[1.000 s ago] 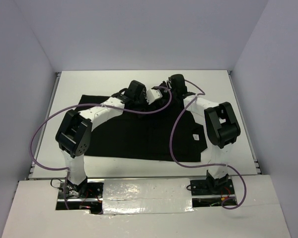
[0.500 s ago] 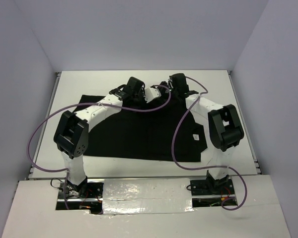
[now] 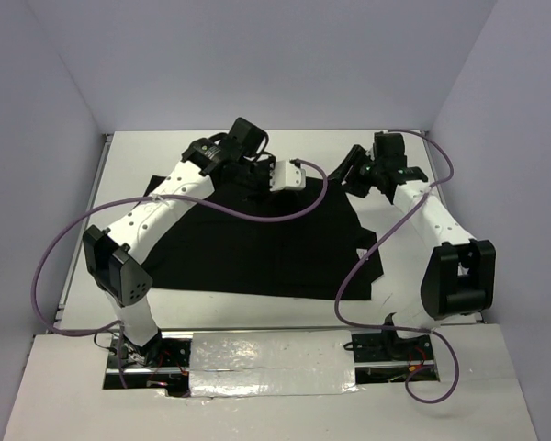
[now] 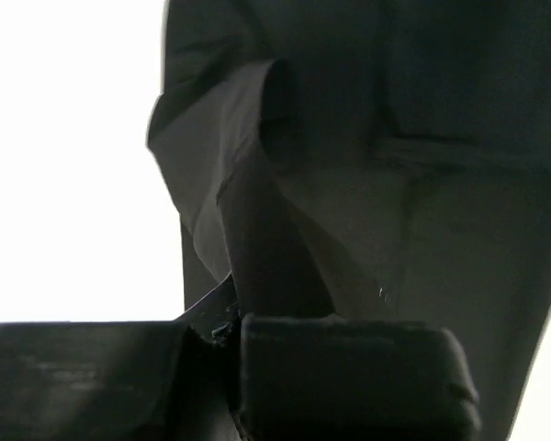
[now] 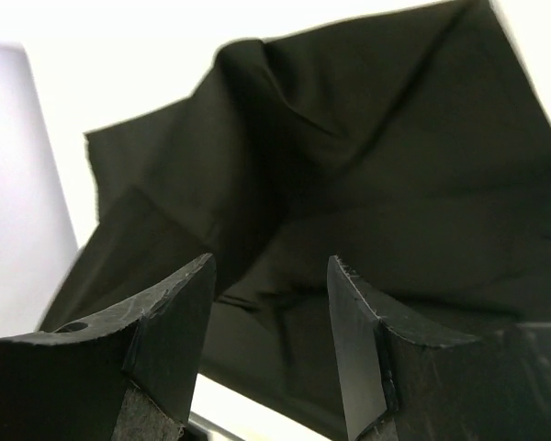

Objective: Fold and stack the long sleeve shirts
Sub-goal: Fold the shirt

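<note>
While the left gripper is pinching the black shirt at its far edge, the right gripper is hovering nearby, jaws parted and empty.

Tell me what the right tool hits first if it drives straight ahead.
Most likely the black shirt: its raised fabric fills the view ahead of the open right tool, though depth is unclear.
</note>
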Robot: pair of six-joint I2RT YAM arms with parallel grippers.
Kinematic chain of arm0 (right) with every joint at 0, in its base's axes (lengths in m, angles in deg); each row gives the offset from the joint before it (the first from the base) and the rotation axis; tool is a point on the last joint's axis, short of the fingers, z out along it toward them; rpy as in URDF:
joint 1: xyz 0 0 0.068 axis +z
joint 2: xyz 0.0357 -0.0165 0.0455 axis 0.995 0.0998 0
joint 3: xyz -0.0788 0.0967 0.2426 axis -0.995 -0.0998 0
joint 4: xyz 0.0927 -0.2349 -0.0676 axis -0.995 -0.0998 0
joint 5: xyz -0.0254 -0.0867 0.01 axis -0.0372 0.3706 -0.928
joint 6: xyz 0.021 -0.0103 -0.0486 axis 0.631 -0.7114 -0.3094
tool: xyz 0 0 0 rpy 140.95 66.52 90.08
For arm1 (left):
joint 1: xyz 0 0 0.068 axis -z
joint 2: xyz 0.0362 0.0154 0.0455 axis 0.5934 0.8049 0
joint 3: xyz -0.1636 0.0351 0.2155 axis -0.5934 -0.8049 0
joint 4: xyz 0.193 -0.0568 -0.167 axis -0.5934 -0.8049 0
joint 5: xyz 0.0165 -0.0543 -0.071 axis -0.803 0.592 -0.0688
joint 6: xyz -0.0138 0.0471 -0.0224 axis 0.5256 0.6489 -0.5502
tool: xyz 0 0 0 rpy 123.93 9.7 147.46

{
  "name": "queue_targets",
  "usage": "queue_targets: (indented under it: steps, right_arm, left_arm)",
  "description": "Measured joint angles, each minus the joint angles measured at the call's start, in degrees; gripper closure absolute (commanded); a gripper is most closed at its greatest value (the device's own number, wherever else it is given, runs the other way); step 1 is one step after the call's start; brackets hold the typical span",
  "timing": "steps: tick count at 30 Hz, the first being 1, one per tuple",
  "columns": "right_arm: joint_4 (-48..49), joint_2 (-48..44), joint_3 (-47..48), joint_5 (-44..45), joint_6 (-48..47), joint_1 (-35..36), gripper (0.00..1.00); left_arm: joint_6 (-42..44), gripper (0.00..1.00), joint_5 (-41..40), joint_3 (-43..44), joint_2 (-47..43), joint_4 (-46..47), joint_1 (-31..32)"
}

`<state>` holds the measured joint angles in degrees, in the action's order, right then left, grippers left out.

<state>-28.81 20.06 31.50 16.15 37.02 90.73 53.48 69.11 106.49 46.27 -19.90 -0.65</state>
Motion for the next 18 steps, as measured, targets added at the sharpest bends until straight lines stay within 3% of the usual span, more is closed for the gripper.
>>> queue_targets:
  steps: [9,15,18]
  right_arm:
    - [-8.17,-2.58,-0.11,3.52,-8.55,0.31,0.40]
    - [-10.45,-2.86,-0.09,2.40,-14.51,1.60,0.40]
    - [-10.29,-4.52,-0.20,3.19,-20.37,6.73,0.40]
  left_arm:
    - [6.10,1.00,4.92,9.22,-1.16,-12.20,2.19]
    - [7.10,1.00,1.22,6.01,-6.71,-12.02,2.19]
    - [5.88,1.00,0.04,5.84,-7.02,-11.41,2.19]
